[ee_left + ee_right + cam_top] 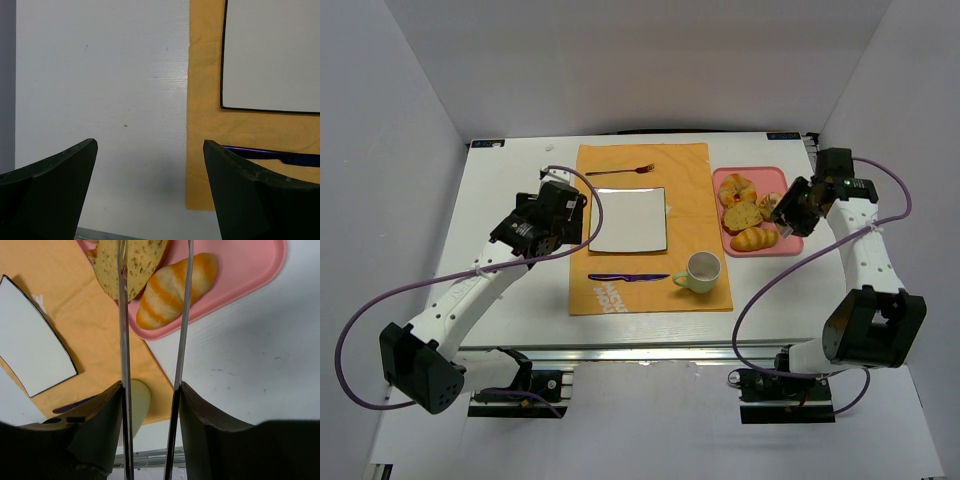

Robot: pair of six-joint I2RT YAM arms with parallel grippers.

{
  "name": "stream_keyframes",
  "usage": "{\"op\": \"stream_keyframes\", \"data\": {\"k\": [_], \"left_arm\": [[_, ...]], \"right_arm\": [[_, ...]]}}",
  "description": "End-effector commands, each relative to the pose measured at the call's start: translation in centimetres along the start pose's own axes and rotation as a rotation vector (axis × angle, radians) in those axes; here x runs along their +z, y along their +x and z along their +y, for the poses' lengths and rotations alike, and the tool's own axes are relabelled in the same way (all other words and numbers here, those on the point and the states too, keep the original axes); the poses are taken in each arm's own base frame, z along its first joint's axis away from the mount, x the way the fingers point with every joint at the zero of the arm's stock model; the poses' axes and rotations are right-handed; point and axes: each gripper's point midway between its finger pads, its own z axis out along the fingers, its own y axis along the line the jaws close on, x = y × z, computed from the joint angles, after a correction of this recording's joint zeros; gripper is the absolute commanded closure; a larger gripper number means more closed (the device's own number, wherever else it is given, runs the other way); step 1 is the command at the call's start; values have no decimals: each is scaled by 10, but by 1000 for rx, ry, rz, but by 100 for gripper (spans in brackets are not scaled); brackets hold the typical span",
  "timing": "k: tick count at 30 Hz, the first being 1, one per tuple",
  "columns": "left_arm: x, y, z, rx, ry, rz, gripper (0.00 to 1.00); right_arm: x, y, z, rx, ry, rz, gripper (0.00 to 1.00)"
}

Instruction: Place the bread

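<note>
Bread: striped roll (170, 290) and seeded slice (145, 260), lying on pink tray (250, 270) beside the placemat (695, 165).

Handling, likely: light, soft, easily crushed; take gently across the middle.

Right hand (150, 392): clamped on metal tongs (184, 315), over the tray.

Left hand (150, 145): apart, empty, above the worktop (100, 75).

Nearby: plate (628, 220), cup (702, 270), knife (628, 277). The cup stands closest to the route.

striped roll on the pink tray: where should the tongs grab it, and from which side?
Best bet: pinch its narrow middle from above, tongs blades across the short axis. The striped roll lies flat, long and diagonal on the pink tray; the seeded slice crowds one long side.
</note>
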Motion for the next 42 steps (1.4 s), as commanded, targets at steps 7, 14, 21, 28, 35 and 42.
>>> {"op": "stream_keyframes", "data": {"k": [7,14,21,28,35,42], "left_arm": [[-4,-11,-3,-13,15,-37,2],[-1,-8,-5,-6,15,-27,2],[0,-7,-3,3,1,-23,2],[2,-6,-2,13,-15,-17,2],[4,-5,-1,22,-24,-13,2],[4,-6,2,29,-41,-13,2]], "right_arm": [[-2,-42,7,145,-76,-117,46],[9,-51,-5,263,-96,-112,44],[28,-46,-7,323,-117,-49,43],[45,-37,-15,349,-92,-7,43],[60,-36,-21,353,-73,0,58],[38,-51,-9,353,-98,-46,86]]}}
